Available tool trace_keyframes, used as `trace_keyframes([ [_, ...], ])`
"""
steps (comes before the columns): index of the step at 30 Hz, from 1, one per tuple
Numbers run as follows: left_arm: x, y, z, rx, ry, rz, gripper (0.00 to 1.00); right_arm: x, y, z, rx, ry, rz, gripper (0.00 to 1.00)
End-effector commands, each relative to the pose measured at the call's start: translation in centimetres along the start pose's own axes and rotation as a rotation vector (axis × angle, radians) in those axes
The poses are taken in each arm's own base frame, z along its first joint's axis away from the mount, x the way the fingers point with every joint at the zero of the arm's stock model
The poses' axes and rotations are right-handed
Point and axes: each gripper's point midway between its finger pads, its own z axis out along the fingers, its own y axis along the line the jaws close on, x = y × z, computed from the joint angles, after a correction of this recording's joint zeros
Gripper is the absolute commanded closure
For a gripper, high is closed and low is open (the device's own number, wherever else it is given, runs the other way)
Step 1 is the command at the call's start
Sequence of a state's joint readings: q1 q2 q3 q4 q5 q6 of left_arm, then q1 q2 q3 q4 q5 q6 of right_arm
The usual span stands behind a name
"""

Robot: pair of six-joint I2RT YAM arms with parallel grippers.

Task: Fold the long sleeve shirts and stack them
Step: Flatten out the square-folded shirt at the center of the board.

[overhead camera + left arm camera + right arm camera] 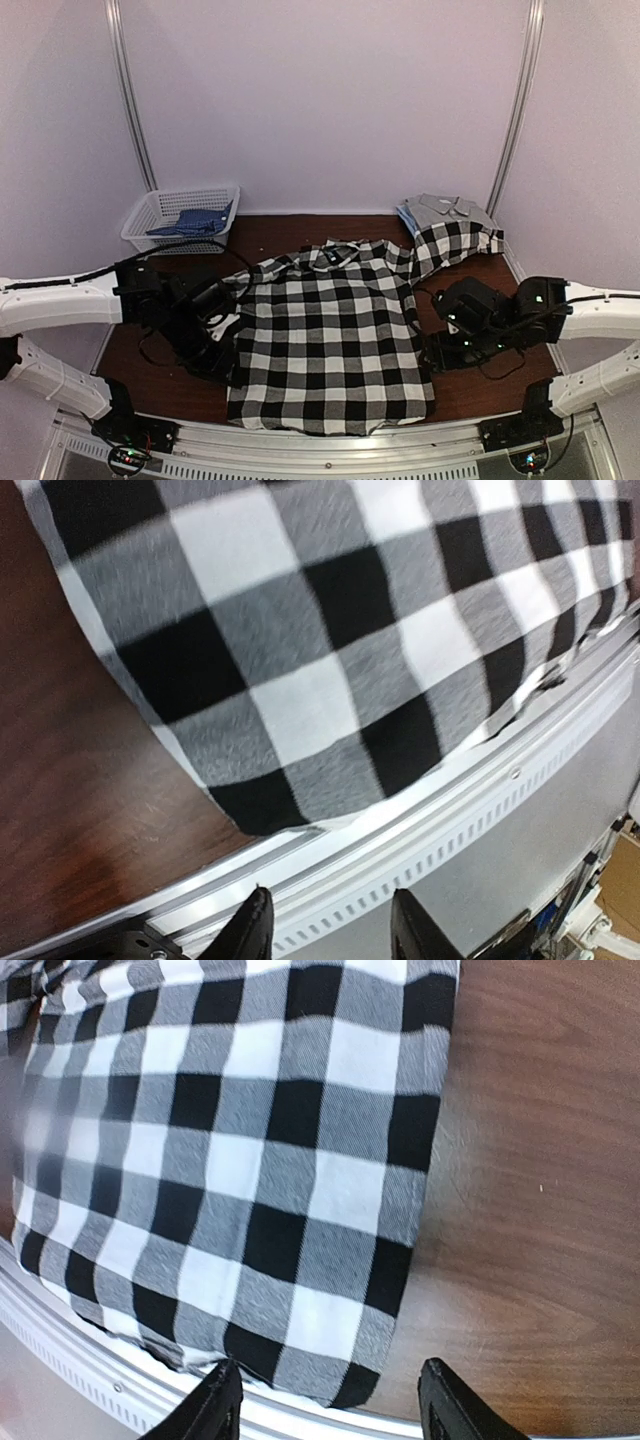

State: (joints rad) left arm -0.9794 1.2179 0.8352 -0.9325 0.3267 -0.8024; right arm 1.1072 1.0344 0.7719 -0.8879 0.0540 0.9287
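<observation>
Checked shirt [300, 660], black and white, is shown from the left wrist lying flat on the dark table [70, 780], its near-left hem corner resting at the metal rail [480, 800]. The left gripper [330, 920] is held over that rail, jaws apart and empty.

From the right wrist, the near-right hem corner is seen, with the right gripper [330, 1400] poised beside it, jaws also apart and empty. A pinch so close to the rail could catch metal or only one layer of cloth, and the hem could be dragged off the edge.

From above, the shirt is seen spread mid-table, collar far. One sleeve [455, 242] is stretched far right against a folded grey shirt [445, 208], which could be disturbed if the sleeve is pulled. A blue shirt [195, 220] lies in a basket [140, 215] far left.
</observation>
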Motion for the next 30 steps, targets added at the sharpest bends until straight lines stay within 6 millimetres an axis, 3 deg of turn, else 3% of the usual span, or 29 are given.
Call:
trace_keyframes([
  [1, -5.0, -0.7, -3.7, -0.033, -0.178, 0.003, 0.59, -5.0, 1.3, -0.7, 0.033, -0.128, -0.043, 0.38],
  [8, -15.2, -0.6, -6.4, -0.007, -0.441, -0.028, 0.60, -15.3, 6.2, 0.6, -0.073, -0.311, -0.067, 0.42],
  [15, -23.6, 0.8, -4.4, -0.096, -0.533, -0.023, 0.60, -23.8, 7.4, 3.9, -0.106, -0.413, -0.073, 0.50],
  [20, -28.6, 2.6, -3.2, -0.205, -0.588, -0.011, 0.56, -27.1, 9.2, 6.7, -0.087, -0.427, -0.161, 0.50],
  [23, -30.8, 2.2, -1.9, -0.202, -0.577, 0.016, 0.55, -28.5, 10.0, 8.7, -0.062, -0.429, -0.229, 0.49],
  [26, -32.1, 1.6, 0.7, -0.153, -0.525, 0.022, 0.55, -29.6, 10.0, 10.4, -0.011, -0.409, -0.254, 0.49],
  [30, -33.6, 0.8, 2.8, -0.100, -0.508, 0.020, 0.55, -30.6, 9.3, 12.4, -0.012, -0.389, -0.236, 0.50],
])
